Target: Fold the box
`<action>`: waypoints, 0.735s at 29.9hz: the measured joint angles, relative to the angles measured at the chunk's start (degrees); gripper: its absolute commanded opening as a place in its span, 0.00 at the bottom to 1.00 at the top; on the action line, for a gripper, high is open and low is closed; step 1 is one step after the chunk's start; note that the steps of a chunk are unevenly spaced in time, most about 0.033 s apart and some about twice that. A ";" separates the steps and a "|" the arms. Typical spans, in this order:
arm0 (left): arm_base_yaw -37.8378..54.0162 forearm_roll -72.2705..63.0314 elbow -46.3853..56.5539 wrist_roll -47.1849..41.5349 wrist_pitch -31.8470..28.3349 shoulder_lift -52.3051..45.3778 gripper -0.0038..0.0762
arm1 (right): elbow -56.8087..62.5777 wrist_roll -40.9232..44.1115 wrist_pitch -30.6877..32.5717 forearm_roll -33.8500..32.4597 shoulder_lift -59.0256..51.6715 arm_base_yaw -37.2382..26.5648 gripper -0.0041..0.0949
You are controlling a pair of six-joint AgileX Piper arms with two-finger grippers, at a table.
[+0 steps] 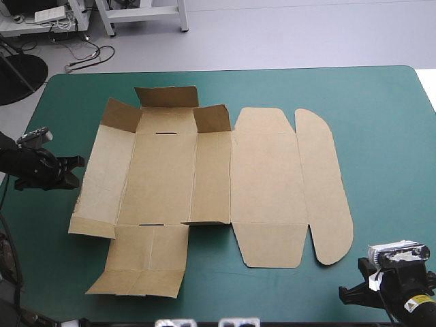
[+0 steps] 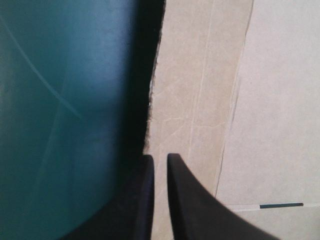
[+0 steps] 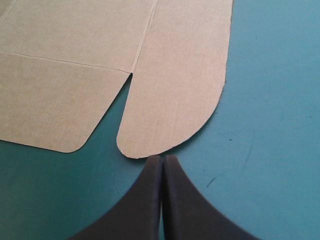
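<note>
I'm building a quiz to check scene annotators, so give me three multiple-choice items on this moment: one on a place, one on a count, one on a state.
1. Where is the right gripper?
A. Just short of the rounded end flap of the box, by the table's near right corner
B. Over the raised far flaps
C. At the table's far edge

2. How many dark slits show in the box in the high view?
A. None
B. Two
C. Five

3. How is the left gripper?
A. Wide open
B. All but shut by the box's left edge
C. Shut on a T-shirt

Answers:
1. A: in the right wrist view its shut fingers point at the flap's curved edge, over the teal-green cover.
2. B: one slit lies toward the far end, one toward the near end.
3. B: its fingers are all but shut, with nothing between them.
</note>
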 measured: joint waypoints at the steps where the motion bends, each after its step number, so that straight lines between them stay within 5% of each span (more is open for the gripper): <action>1: 0.00 0.08 0.00 0.57 0.08 0.00 0.41 | 0.00 0.00 0.00 0.00 0.00 0.00 0.02; 6: 0.00 0.44 0.00 2.27 -0.08 0.00 0.70 | 0.00 0.00 0.00 0.00 0.00 0.00 0.02; 22: 0.00 -5.25 0.00 2.50 0.05 8.45 0.66 | 0.00 0.00 0.00 0.00 0.00 0.00 0.02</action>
